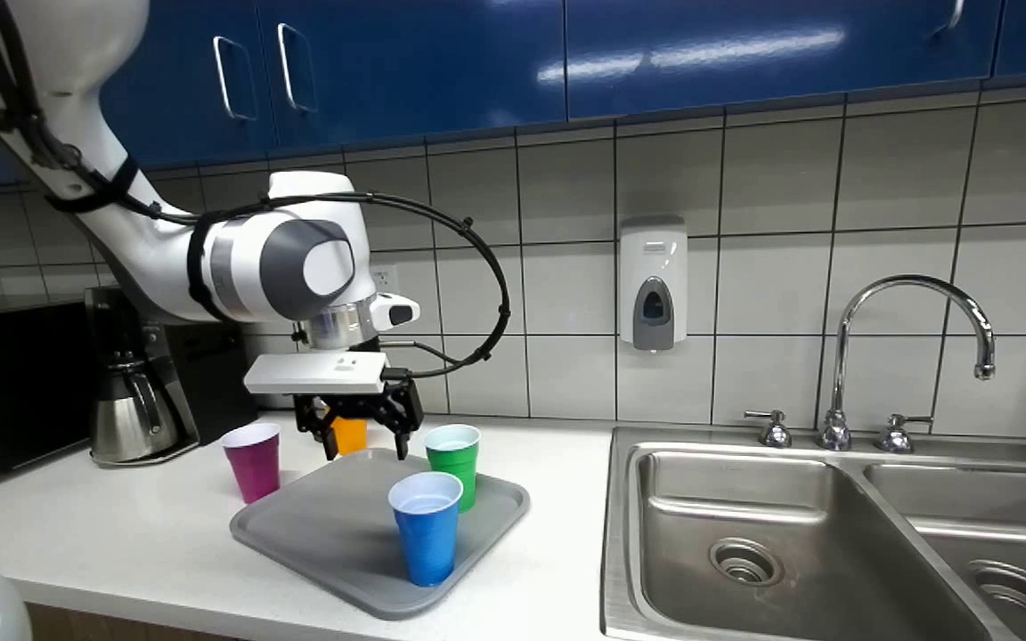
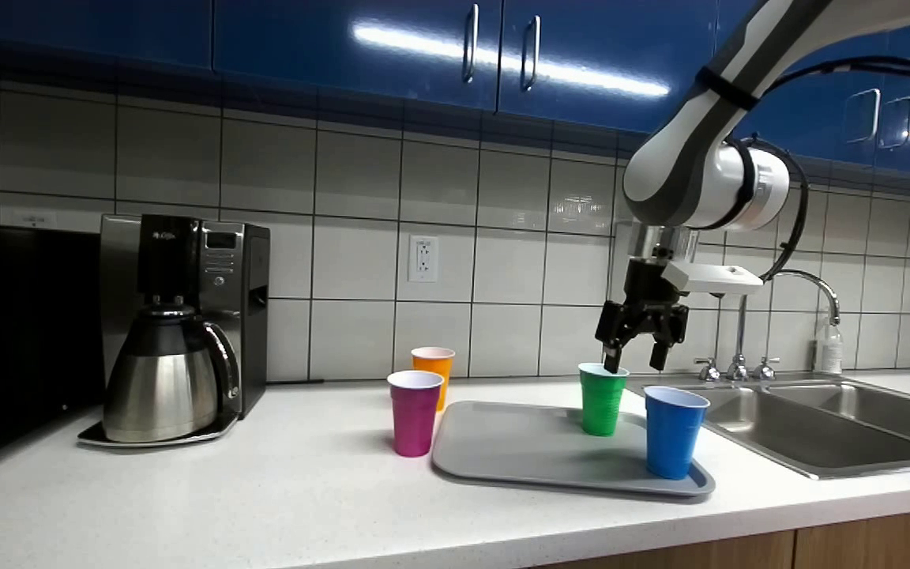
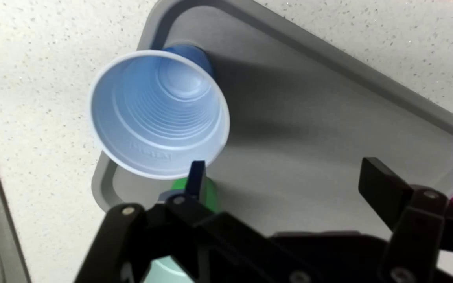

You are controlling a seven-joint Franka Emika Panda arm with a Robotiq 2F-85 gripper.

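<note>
My gripper (image 1: 366, 451) is open and empty above the grey tray (image 1: 335, 516). In the wrist view its fingers (image 3: 283, 169) are spread wide over the tray surface. An upright blue cup (image 1: 428, 539) stands near the tray's front corner; the wrist view looks into its pale inside (image 3: 159, 114). An upright green cup (image 2: 602, 405) stands on the tray and is nearest to the gripper; in the wrist view a finger partly hides it. A purple cup (image 2: 414, 419) and an orange cup (image 2: 438, 367) stand upright on the counter beside the tray. The gripper partly hides the orange cup in an exterior view (image 1: 350, 434).
A coffee maker with a steel carafe (image 2: 163, 387) stands on the white counter (image 2: 305, 490). A double steel sink (image 1: 745, 499) with a curved tap (image 1: 842, 356) lies beyond the tray. A soap dispenser (image 1: 653, 285) hangs on the tiled wall under blue cabinets (image 1: 424, 62).
</note>
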